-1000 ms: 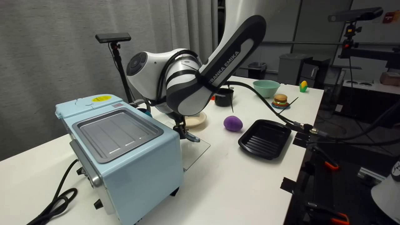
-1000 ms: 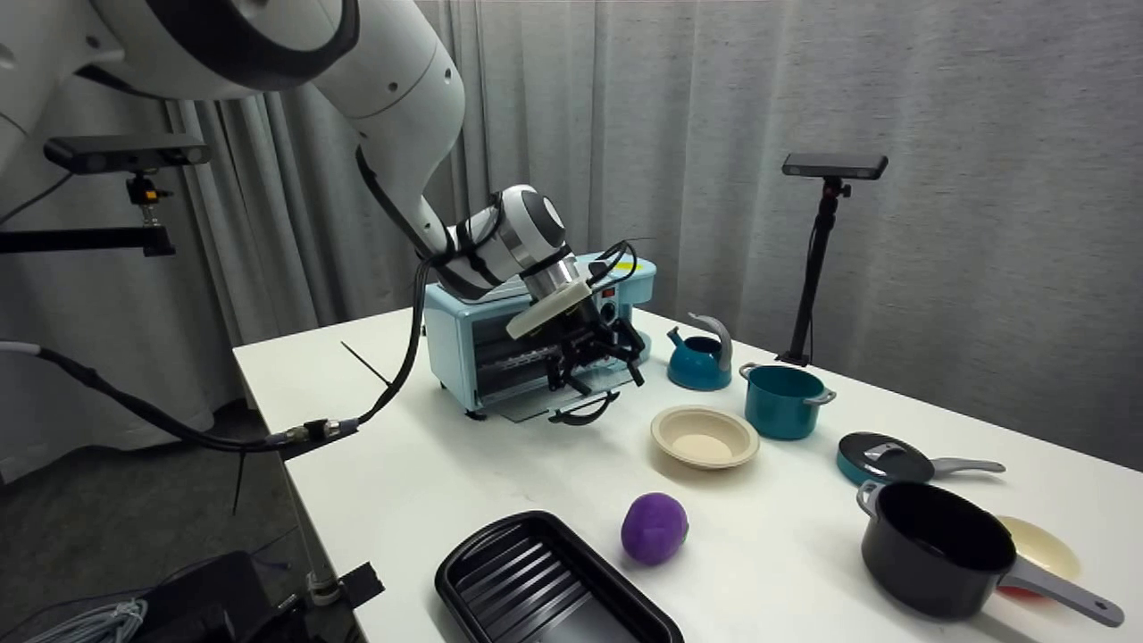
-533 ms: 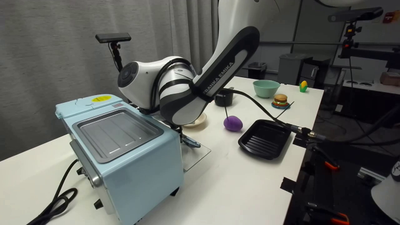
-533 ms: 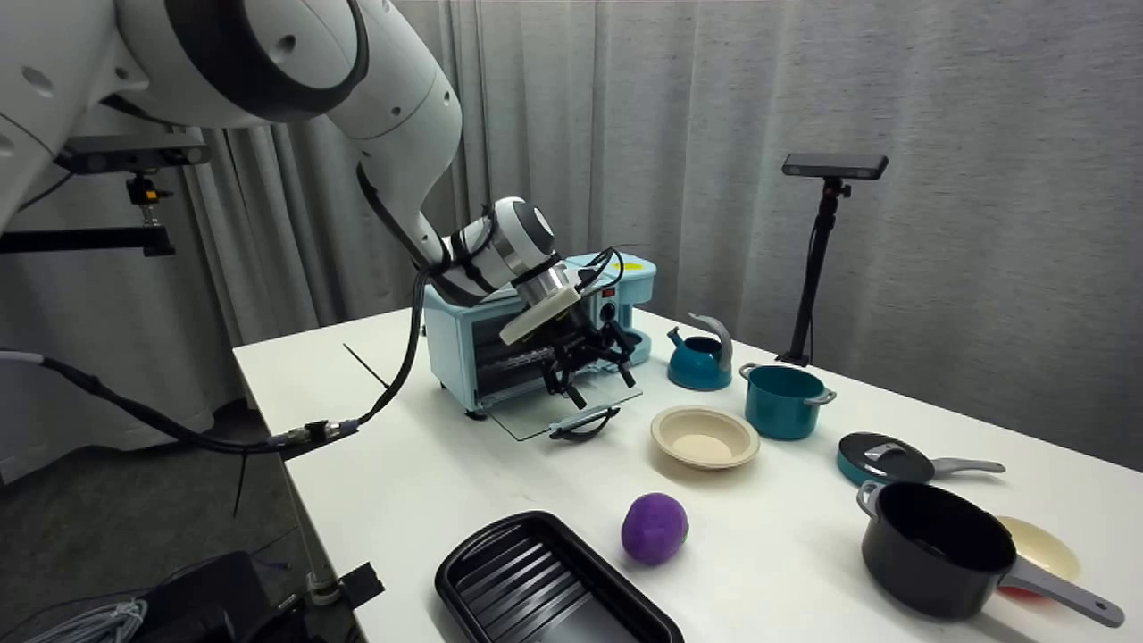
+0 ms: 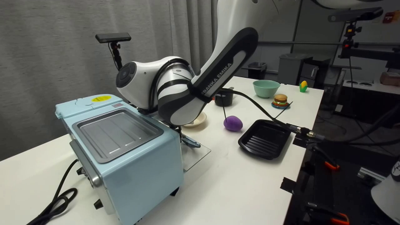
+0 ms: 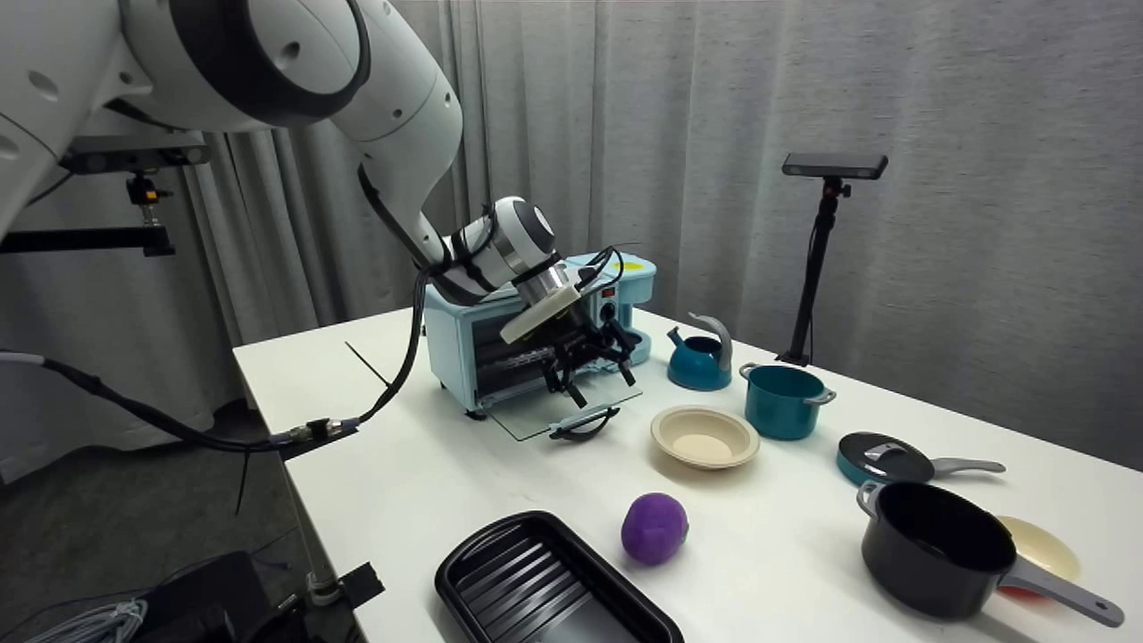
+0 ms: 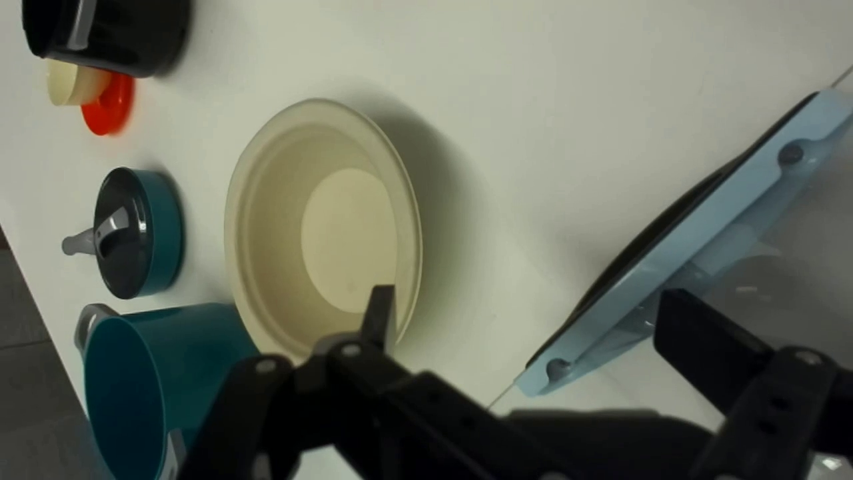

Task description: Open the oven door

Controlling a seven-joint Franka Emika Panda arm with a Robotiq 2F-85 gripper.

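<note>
In an exterior view: oven, pale blue, on the far part of the table. With it, oven door, see-through, folded down and out toward the near side, roughly level, handle strip along its outer edge. Step in hand, by judgement: last of the opening, door apparently lowered in full, task as good as complete. Above the door, gripper, angled downward, fingers well apart, one tip near the handle strip.

In an exterior view: same oven, at near left, door projecting to its right, low over the table. Most of the gripper hidden behind oven and arm; spread not readable from here. Next move, by judgement: a lift up and back, away from the door, no closing called for. Likely hazard: a fingertip catching behind the handle strip and dragging the door upward.

In the wrist view: fingers spread wide, nothing gripped between. Finger at left, in line with the rim of a bowl. Finger at right, over the glass side of the handle strip, just beside it. Actual contact with the door: not possible to tell.
</note>
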